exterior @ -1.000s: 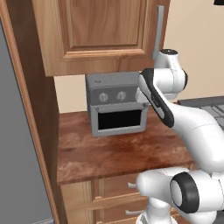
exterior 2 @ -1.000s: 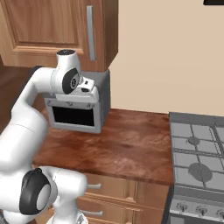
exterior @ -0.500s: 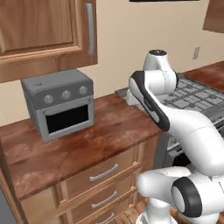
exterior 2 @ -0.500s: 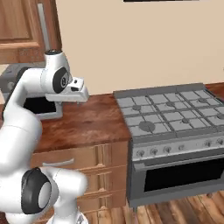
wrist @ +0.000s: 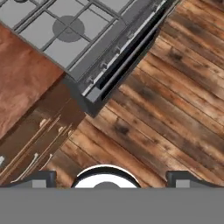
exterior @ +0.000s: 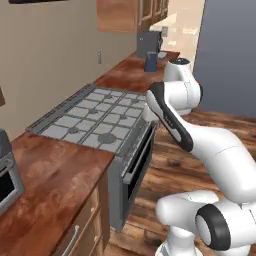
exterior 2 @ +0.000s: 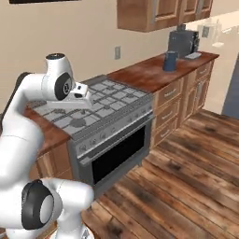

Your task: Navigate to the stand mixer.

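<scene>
- The tool (wrist: 111, 181) is wide open: its two dark tips sit far apart at the bottom of the hand view, and nothing is between them.
- It looks down at the wooden floor (wrist: 166, 100), which lies directly under the tool.
- The stove (wrist: 74, 35) is just ahead of the tool and below it; its grey burner top and its front edge with the oven handle run across the upper part of the hand view.
- A brown table (exterior: 45, 190) touches the stove on the side nearer to the robot, with drawers (wrist: 30, 153) under it.
- A grey toaster oven (exterior: 7, 180) stands on this table, behind the tool, at the picture's left edge.
- There seems to be a small blue cup far ahead of the tool, beyond the stove, on the far table (exterior 2: 144, 74). It is too small to tell its parts.
- A dark boxy machine (exterior 2: 182, 42) stands near the cup, farther from the tool, under the wall cabinets (exterior 2: 158, 14).
</scene>
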Controlling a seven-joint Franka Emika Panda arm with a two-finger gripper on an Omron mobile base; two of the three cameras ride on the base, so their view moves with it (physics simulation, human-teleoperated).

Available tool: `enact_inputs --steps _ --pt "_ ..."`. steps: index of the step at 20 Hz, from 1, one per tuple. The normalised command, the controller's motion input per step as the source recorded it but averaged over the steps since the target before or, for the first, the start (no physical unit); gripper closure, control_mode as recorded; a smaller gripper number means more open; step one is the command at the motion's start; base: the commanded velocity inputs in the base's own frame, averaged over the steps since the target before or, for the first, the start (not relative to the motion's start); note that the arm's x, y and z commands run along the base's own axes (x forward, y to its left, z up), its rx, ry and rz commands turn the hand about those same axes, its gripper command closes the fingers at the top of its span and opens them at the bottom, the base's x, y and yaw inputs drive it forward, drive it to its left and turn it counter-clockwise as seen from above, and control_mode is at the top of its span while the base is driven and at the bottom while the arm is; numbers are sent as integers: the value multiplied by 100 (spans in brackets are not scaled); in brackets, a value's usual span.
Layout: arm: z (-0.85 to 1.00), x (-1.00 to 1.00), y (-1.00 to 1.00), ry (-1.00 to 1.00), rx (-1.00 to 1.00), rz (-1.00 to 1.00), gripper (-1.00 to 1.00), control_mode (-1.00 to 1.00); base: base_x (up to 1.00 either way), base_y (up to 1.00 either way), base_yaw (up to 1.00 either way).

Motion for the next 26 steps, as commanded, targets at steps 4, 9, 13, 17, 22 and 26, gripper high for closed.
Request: enact_inputs --steps 4,9,13,17,22,26 --pt "0 0 0 0 0 0 -100 100 0 0 -96" --pt "0 0 0 0 0 0 -100 100 0 0 -94" --pt "0 0 0 0 0 0 -100 100 0 -5 -89" --pt "0 0 0 0 0 0 -100 100 0 -27 -84" --pt "0 0 0 0 0 0 -100 100 1 -58 -73" --pt "0 0 0 0 0 0 -100 100 10 -76 -61"
